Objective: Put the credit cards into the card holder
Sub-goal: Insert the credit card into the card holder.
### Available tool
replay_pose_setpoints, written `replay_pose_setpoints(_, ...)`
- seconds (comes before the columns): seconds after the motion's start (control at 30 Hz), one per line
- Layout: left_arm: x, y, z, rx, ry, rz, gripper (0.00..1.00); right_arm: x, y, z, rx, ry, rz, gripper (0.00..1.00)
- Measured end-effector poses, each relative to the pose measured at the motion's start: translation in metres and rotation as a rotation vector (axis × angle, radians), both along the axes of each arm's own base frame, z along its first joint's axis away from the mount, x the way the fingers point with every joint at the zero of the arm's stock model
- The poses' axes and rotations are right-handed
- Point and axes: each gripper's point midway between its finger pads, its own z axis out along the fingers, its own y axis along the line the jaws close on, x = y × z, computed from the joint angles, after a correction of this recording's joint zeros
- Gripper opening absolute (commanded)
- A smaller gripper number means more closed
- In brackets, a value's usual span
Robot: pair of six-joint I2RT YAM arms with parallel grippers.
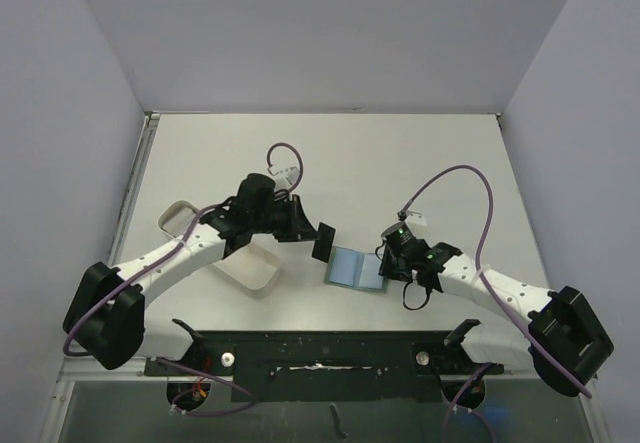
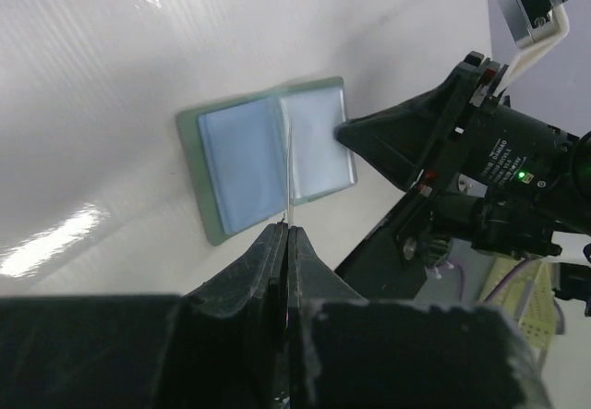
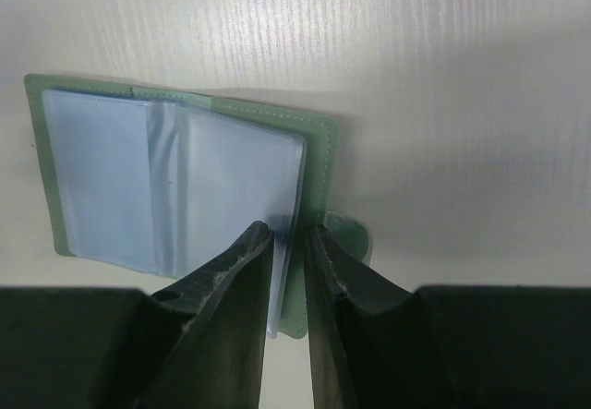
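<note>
Top external view: dark thin rectangular credit card (image 1: 325, 243) was clamped edge-up in left gripper (image 2: 288, 238), just left of open sage-green folding card holder (image 1: 357, 268); holder lay flat on white table (image 1: 400, 163), blue-grey sleeves up, long axis left-right; left arm reached rightward, wrist raised; right gripper (image 3: 288, 243) was narrow, fingers astride holder's right leaf edge; firm pinch could not be told.
</note>
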Motion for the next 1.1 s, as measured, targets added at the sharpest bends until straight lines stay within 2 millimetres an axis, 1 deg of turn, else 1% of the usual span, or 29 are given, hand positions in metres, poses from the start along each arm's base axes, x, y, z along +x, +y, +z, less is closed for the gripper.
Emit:
replay_pose_setpoints(0.07, -0.007, -0.016, -0.010, -0.020, 0.038, -0.023, 0.00, -0.001, -0.002, -0.004, -0.008, 0.009, -0.004, 0.22)
replay_pose_setpoints(0.2, -0.014, -0.036, -0.029, -0.033, 0.096, -0.051, 0.00, -0.006, -0.007, -0.012, -0.020, 0.026, -0.009, 0.21)
replay_pose_setpoints(0.3, -0.016, -0.043, -0.047, -0.018, 0.139, -0.061, 0.00, -0.009, -0.010, -0.017, -0.027, 0.035, -0.012, 0.21)
replay_pose_setpoints(0.4, -0.019, -0.046, -0.064, 0.005, 0.180, -0.065, 0.00, -0.011, -0.012, -0.022, -0.034, 0.044, -0.012, 0.20)
replay_pose_setpoints(0.47, -0.021, -0.049, -0.071, 0.013, 0.195, -0.069, 0.00, -0.011, -0.012, -0.022, -0.033, 0.043, -0.012, 0.20)
replay_pose_setpoints(0.57, -0.025, -0.056, -0.078, 0.015, 0.206, -0.087, 0.00, -0.010, -0.011, -0.022, -0.029, 0.039, -0.012, 0.19)
replay_pose_setpoints(0.83, -0.032, -0.076, -0.086, 0.005, 0.226, -0.143, 0.00, -0.009, -0.011, -0.023, -0.024, 0.035, -0.015, 0.19)
replay_pose_setpoints(0.97, -0.033, -0.081, -0.086, 0.000, 0.222, -0.157, 0.00, -0.009, -0.011, -0.023, -0.023, 0.034, -0.015, 0.19)
replay_pose_setpoints(1.1, -0.031, -0.083, -0.092, 0.007, 0.229, -0.158, 0.00, -0.009, -0.011, -0.023, -0.023, 0.034, -0.016, 0.19)
